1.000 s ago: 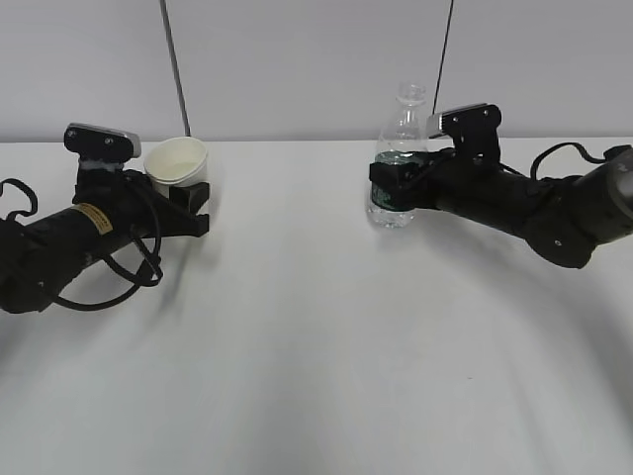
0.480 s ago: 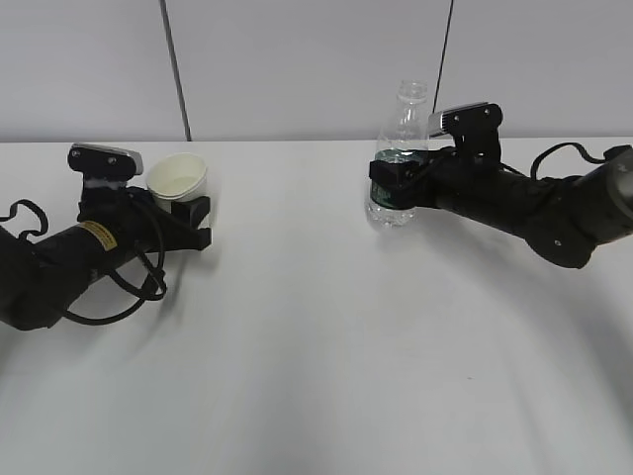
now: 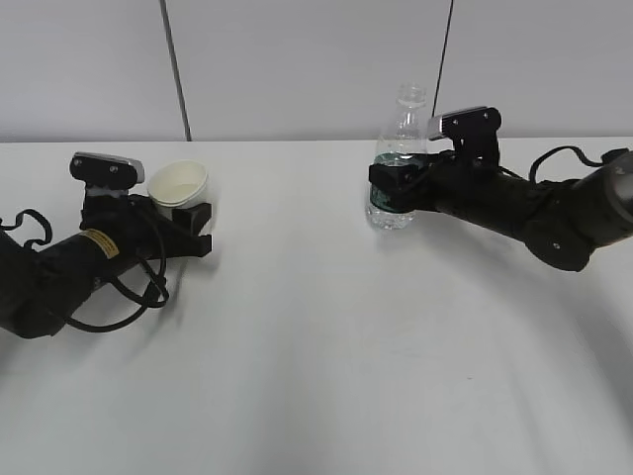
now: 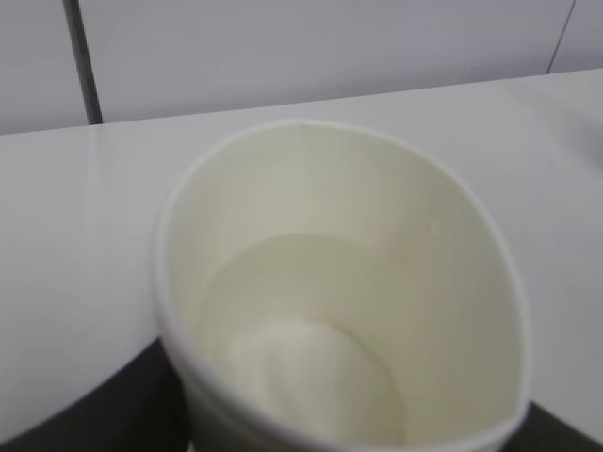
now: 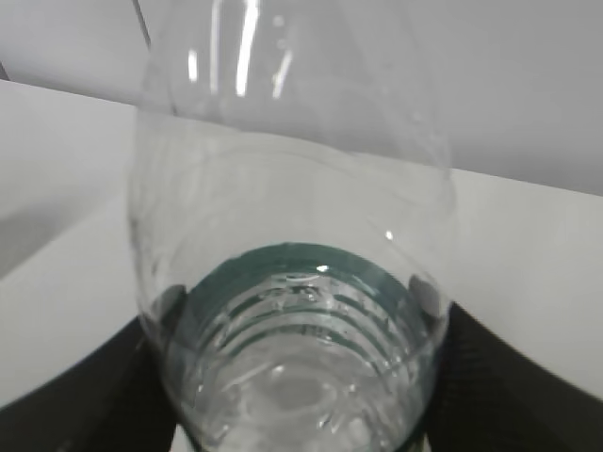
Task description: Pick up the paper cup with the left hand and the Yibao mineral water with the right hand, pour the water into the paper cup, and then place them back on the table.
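cup and bottle both in hand

white table (image 3: 316,346) runs wide under a pale panelled wall (image 3: 297,59), and both arms are reaching in low from the sides. over on the left, the left hand (image 3: 183,220), the one with the yellow sticker on its forearm, has its black fingers (image 3: 198,214) closed around the paper cup (image 3: 177,184). the cup leans a little, mouth tipped up and toward the camera, near the back of the table. the wrist camera looks straight down into it: cream walls, a pale round bottom, rim pressed slightly oval. whether its base touches the table, can't tell from here. across a broad bare stretch of table, on to the right: the right hand (image 3: 396,186) has its fingers (image 3: 388,178) clamped on the green label band of the yibao mineral water (image 3: 400,158). the bottle stands upright, open neck on top, well apart from the cup. the right wrist camera shows water (image 5: 297,377) sitting low inside it, around label height.
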Controlling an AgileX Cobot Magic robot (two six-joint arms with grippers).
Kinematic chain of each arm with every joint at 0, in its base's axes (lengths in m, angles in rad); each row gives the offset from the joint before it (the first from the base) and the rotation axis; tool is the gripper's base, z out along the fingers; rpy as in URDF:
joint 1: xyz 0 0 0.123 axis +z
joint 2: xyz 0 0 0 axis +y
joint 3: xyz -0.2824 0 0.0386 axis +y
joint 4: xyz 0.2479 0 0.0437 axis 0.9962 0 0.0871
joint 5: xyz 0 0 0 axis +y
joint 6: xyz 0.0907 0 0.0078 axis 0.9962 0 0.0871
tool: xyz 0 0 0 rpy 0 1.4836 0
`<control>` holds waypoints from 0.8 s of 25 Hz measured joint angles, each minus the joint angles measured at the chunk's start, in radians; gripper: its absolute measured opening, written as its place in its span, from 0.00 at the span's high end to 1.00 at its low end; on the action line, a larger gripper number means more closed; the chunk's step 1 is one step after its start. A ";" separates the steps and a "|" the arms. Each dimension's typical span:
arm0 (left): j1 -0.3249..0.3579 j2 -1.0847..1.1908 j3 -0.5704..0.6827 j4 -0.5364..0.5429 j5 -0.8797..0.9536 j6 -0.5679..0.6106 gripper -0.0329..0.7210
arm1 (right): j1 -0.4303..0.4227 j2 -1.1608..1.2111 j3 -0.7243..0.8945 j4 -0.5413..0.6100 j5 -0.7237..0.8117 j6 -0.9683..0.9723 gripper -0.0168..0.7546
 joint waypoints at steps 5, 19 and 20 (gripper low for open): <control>0.000 0.019 -0.001 -0.002 -0.033 0.000 0.43 | 0.000 0.000 0.000 0.000 0.000 0.000 0.33; 0.000 0.021 -0.001 -0.004 -0.041 0.000 0.43 | 0.000 0.000 0.000 0.000 -0.006 0.000 0.33; 0.000 0.021 -0.001 -0.004 -0.041 0.000 0.43 | 0.000 0.000 0.000 0.000 -0.012 0.000 0.33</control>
